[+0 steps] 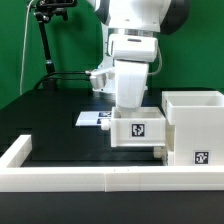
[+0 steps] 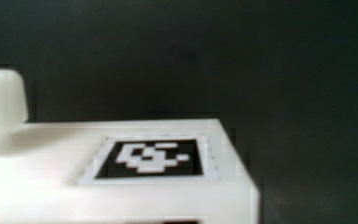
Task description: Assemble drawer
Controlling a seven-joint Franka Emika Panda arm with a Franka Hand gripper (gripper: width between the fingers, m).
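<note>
Behind the low wall (image 1: 70,178), a small tray (image 1: 135,128) rests against the tall box (image 1: 196,125) of the drawer; the gripper (image 1: 128,100), clenched nearly shut, most likely grips the tray by its thin wall. Light, stiff, slick-looking plastic: probably best gripped by its thin walls

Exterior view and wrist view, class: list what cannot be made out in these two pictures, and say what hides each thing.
- Gripper: exterior view, hidden behind the small tray; wrist view, not in the picture.
- Whether the gripper holds the tray: no view shows any contact.
- Tall box: exterior view, cut off by the exterior view's right edge.
- Marker board: exterior view, partly covered by the small tray, tags too small.
- Tray tag: wrist view, blurred.
</note>
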